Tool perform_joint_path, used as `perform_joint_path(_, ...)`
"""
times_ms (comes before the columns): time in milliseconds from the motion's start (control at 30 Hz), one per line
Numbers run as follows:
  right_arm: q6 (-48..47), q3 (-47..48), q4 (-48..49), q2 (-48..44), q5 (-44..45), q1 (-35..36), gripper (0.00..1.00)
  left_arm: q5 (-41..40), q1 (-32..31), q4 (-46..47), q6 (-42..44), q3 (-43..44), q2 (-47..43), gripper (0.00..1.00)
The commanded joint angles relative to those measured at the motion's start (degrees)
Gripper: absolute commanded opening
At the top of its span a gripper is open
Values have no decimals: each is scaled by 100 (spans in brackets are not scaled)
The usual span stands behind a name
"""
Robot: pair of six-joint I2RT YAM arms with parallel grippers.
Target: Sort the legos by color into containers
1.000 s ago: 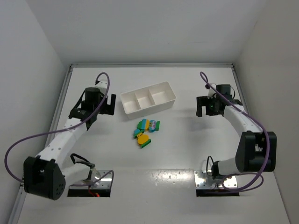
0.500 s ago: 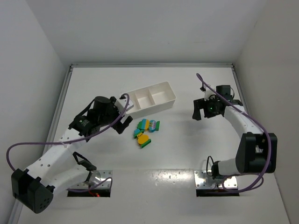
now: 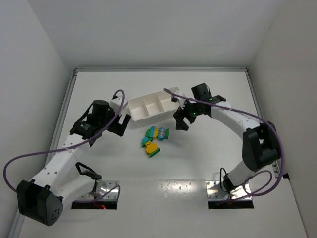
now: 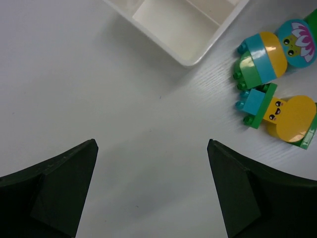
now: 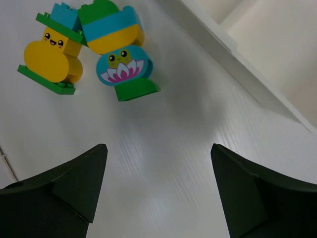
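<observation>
Top external view, item list.

1. Left claw (image 3: pixel 124 124): jaws wide apart, nothing held, nothing touched. It hangs over the table (image 3: pixel 99 89), just off the tray's left end and left of the legos. Left wrist view: claw (image 4: pixel 151 146) w/ dark fingers (image 4: pixel 59 183) at the lower corners and only white tabletop btwn them. Tray corner (image 4: pixel 190 59) at top, legos (image 4: pixel 272 79) upper right, apart from the fingers.

2. Right claw (image 3: pixel 182 119): jaws apart, nothing held or touched. It sits near the tray's right end, right of the legos. Right wrist view: claw (image 5: pixel 158 148) w/ bare tabletop btwn its fingers (image 5: pixel 69 183). Legos (image 5: pixel 89 49) upper left, tray wall (image 5: pixel 237 64) upper right.

3. Legos (image 3: pixel 154 139): one tight cluster on the table, just in front of the tray and outside it, btwn the two claws. Pcs:
   - frog-print piece (image 5: pixel 124 67): cyan disc on green base
   - yellow face piece (image 5: pixel 49 57): on green plate, cyan brick beside it
   - banded piece (image 5: pixel 109 27): green, cyan, yellow

4. Tray (image 3: pixel 163 113): white, 3 compartments side by side, set at a slight angle, mid table.
</observation>
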Motion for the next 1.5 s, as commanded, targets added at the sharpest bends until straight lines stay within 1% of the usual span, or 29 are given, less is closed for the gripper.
perform_joint_path(0, -451, 433, 203, 315, 95, 351, 85, 61, 379, -50, -180, 405, 46, 99)
perform_joint_path(33, -547, 434, 151, 378, 95, 448, 85, 61, 493, -102, -267, 406, 98, 99)
perform_joint_path(67, -627, 434, 151, 379, 174, 666, 84, 227, 711, -155, -268, 475, 221, 99)
perform_joint_path(100, -706, 364, 307, 379, 314, 790, 84, 280, 940, -208, -372, 537, 274, 99)
perform_joint_path(133, -707, 303, 413, 379, 393, 905, 84, 281, 942, -260, -373, 538, 327, 99)
perform_joint_path(167, -707, 250, 493, 379, 481, 1124, 84, 455, 1160, -261, -373, 538, 327, 99)
perform_joint_path(267, -707, 188, 703, 580, 789, 1467, 84, 579, 1512, -261, -373, 590, 459, 99)
perform_joint_path(400, -575, 188, 933, 844, 1105, 1801, 84, 816, 1881, -261, -373, 713, 600, 99)
perform_joint_path(467, -575, 257, 994, 1011, 1254, 1916, 84, 870, 2057, -261, -242, 766, 723, 99)
perform_joint_path(500, -514, 258, 1055, 1177, 1255, 1986, 84, 1026, 2110, -261, -241, 766, 810, 99)
perform_joint_path(600, -382, 433, 1214, 1415, 1308, 2048, 84, 1142, 2234, -261, -180, 828, 942, 99)
perform_joint_path(733, -241, 1153, 1092, 1933, 1107, 2049, 84, 1142, 2296, -261, -127, 828, 995, 99)
perform_joint_path(833, -241, 1567, 1091, 2285, 1054, 2049, 90, 1203, 2409, -261, -74, 828, 1057, 99)
perform_joint_path(867, -189, 1698, 1030, 2373, 1053, 2049, 90, 1204, 2410, -261, -74, 828, 1057, 99)
perform_joint_path(900, -188, 1952, 1030, 2548, 992, 2049, 93, 1204, 2410, -261, -74, 828, 1057, 99)
perform_joint_path(1167, -22, 3051, 766, 3321, 887, 1996, 95, 1204, 2586, -208, -74, 713, 1110, 99)
perform_joint_path(1200, -21, 3149, 618, 3384, 886, 1996, 95, 1204, 2586, -208, -74, 713, 1171, 99)
perform_joint_path(1333, -74, 3220, 485, 3350, 886, 1996, 97, 1204, 2638, -208, -74, 713, 1171, 99)
perform_joint_path(1433, -127, 2799, 485, 2903, 825, 1996, 99, 1151, 2638, -156, -74, 713, 1171, 99)
perform_joint_path(1467, -22, 2528, 485, 2753, 825, 1996, 99, 1151, 2638, -155, -74, 713, 1223, 99)
